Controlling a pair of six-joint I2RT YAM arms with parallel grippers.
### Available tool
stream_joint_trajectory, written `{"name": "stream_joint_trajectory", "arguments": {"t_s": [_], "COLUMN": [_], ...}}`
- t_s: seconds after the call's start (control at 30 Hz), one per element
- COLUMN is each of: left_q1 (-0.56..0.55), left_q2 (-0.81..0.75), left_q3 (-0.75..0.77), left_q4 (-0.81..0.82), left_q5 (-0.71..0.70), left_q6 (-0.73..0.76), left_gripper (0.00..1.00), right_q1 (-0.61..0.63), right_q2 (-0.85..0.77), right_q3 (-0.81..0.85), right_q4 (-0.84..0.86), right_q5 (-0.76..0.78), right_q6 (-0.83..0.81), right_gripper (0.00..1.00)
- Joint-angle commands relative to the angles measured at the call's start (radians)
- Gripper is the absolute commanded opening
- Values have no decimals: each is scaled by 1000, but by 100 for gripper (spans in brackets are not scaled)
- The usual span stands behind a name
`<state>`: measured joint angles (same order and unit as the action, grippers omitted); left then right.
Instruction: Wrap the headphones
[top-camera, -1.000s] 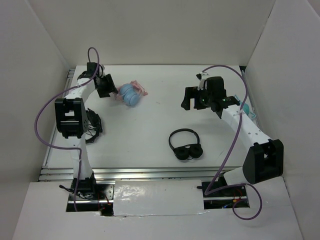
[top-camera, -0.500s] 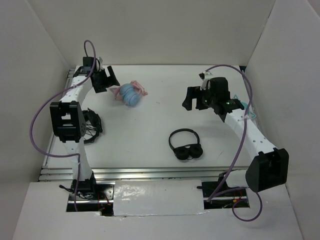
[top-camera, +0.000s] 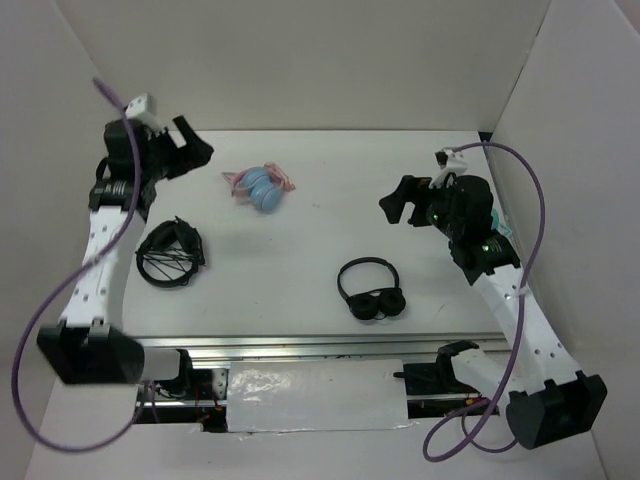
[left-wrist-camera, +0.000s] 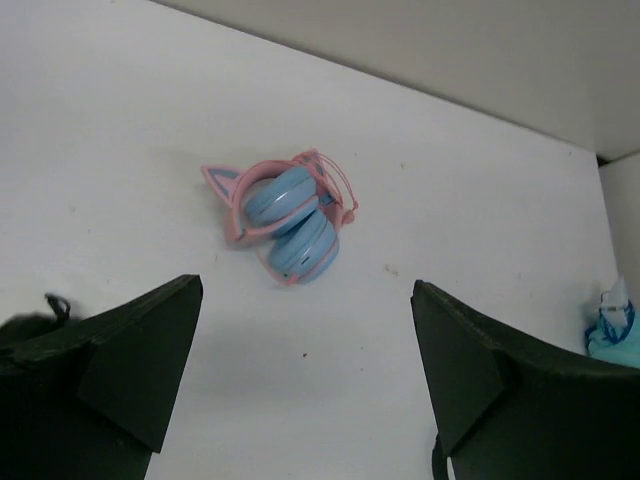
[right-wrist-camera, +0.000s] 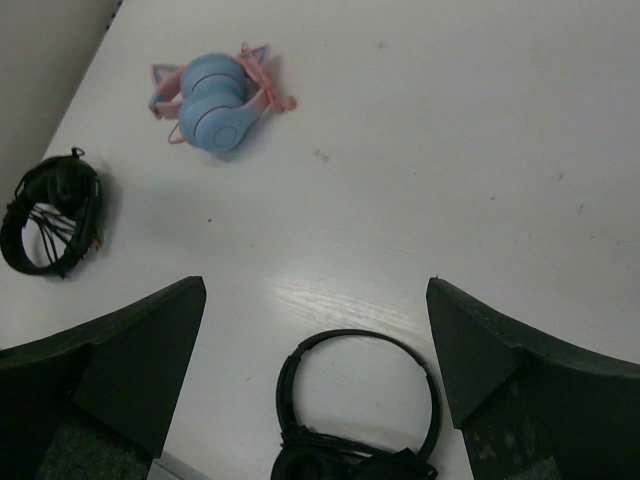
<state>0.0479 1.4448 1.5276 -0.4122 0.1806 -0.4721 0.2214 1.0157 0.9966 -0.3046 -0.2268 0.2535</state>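
Headphones (top-camera: 260, 188): upper left-centre of the overhead frame, lying on the bench (top-camera: 300, 260), pink cable looped at the cups.
Left end effector (top-camera: 192, 140): spread, empty, far upper left.
Right end effector (top-camera: 398, 198): spread, empty, right of centre.
Risk: pinching only the thin cable could pull the loops loose.

The black headphones (right-wrist-camera: 330, 462) run off the right wrist view's bottom edge.

Folded blue-and-pink cat-ear headphones (top-camera: 259, 187) lie bundled left of centre toward the table's back.
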Motion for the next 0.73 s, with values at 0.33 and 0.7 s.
{"name": "stream_joint_trajectory", "arguments": {"t_s": [0.33, 0.7], "left_q1": [-3, -3], "left_q2": [-659, -618], "left_q3": [-641, -647], "left_q4": [-50, -19], "left_q5": [-467, -383], "left_q6": [-295, -266], "left_gripper": [99, 99], "right_q1": [-44, -50], "right_q2": [-226, -301], "right_q3": [-222, -245], "right_q4": [1, -31], "right_q5": [352, 389], "right_q6": [216, 245], "right_gripper": [100, 100]}}
